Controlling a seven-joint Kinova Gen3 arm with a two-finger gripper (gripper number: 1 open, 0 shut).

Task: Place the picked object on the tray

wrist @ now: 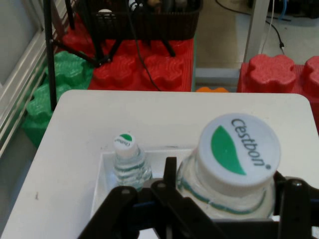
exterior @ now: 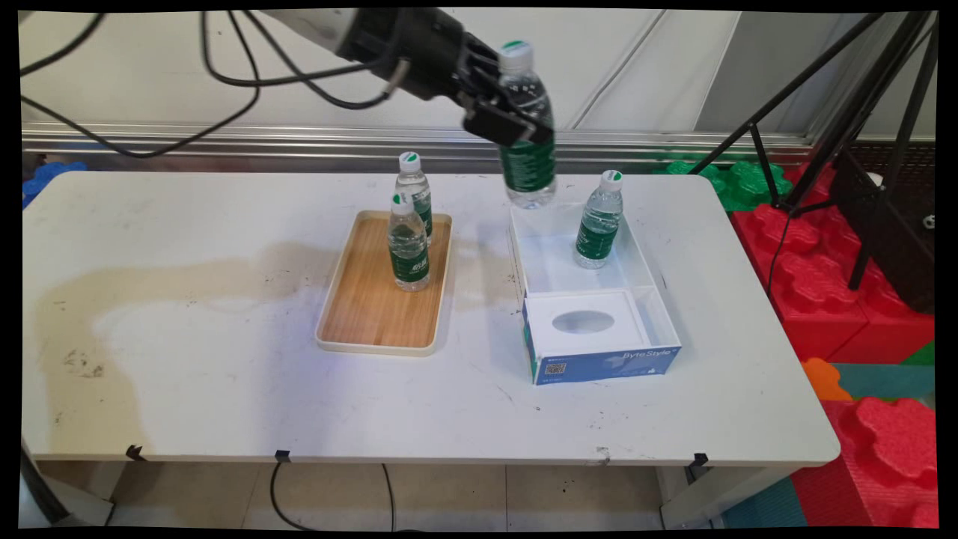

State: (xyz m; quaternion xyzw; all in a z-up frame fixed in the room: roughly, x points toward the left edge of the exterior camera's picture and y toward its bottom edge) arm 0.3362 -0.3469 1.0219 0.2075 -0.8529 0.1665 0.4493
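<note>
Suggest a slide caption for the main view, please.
Claw holds a water bottle above the white box.

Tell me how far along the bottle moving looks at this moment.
Apparently done: one clear green-labelled water bottle stands upright in the white open-topped box. In hand: the black two-finger gripper is shut on a second matching bottle, held in the air over the box's far left corner. Possibly left: two more matching bottles stand upright on the wooden tray, untouched.
</note>
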